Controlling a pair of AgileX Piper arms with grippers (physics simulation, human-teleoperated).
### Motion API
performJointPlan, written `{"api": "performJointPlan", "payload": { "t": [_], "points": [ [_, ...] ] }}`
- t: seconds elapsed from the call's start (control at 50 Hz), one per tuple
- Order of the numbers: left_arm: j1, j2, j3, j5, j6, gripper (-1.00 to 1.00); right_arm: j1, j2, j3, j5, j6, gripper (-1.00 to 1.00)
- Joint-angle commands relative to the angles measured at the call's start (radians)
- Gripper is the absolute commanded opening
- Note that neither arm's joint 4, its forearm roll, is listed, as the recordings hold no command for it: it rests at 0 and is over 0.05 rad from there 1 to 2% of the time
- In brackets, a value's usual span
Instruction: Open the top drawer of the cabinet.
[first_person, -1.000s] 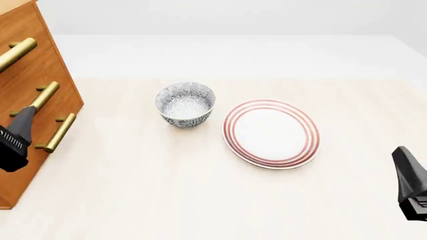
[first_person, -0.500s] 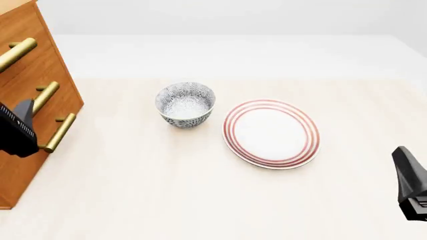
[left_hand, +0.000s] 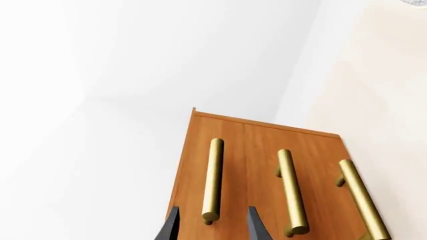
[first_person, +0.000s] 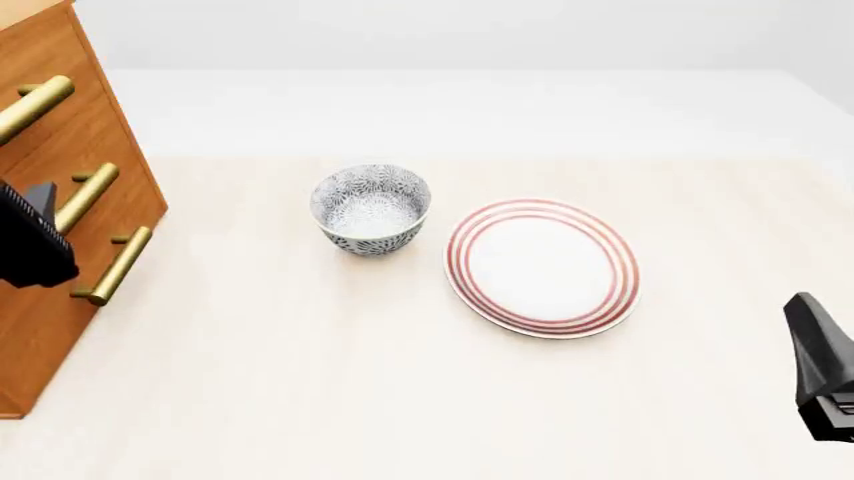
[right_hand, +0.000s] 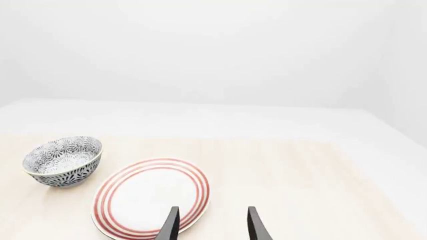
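the cabinet (first_person: 60, 200) stands at the desk's left edge, its front turned toward the middle of the desk (first_person: 334, 380), and all three drawers look shut flush with the face. the top drawer (left_hand: 210, 165) is the uppermost one, and its brass handle (left_hand: 212, 180) is the bar that the left wrist view shows lined up between the fingertips.

the left hand (left_hand: 211, 227) is up in front of the cabinet face, its fingers parted fairly narrowly, with the near end of that top handle sitting just beyond and between the tips. nothing is held; the fingers do not appear to touch the bar. from the front view the left hand (first_person: 30, 240) is only a dark block at the picture's edge, overlapping the cabinet front between the handles, so its height is better judged from the wrist camera.

i'd say the step in hand is the approach and alignment on the top handle, with the grasp not yet made. the next move seems to call for easing forward until the bar lies well between the fingers, closing on it, then drawing straight out along the drawer's own line, away from the cabinet face.

the right hand (right_hand: 211, 225) waits near the desk's right front corner, fingers parted and empty, looking over the red-ringed plate (first_person: 542, 266) and the patterned bowl (first_person: 371, 209) mid-desk.
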Motion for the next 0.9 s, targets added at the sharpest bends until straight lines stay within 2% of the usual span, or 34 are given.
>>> {"api": "performJointPlan", "payload": {
  "t": [0.02, 0.46, 0.56, 0.9],
  "points": [
    [0.024, 0.068, -0.021, -0.039, 0.002, 1.00, 0.000, 0.000, 0.000, 0.000, 0.000, 1.00],
    [0.086, 0.224, -0.093, -0.128, 0.006, 1.00, 0.000, 0.000, 0.000, 0.000, 0.000, 1.00],
    [0.087, 0.226, -0.130, -0.082, -0.024, 1.00, 0.000, 0.000, 0.000, 0.000, 0.000, 1.00],
    [0.119, 0.303, -0.169, -0.112, -0.003, 1.00, 0.000, 0.000, 0.000, 0.000, 0.000, 1.00]
  ]
}}
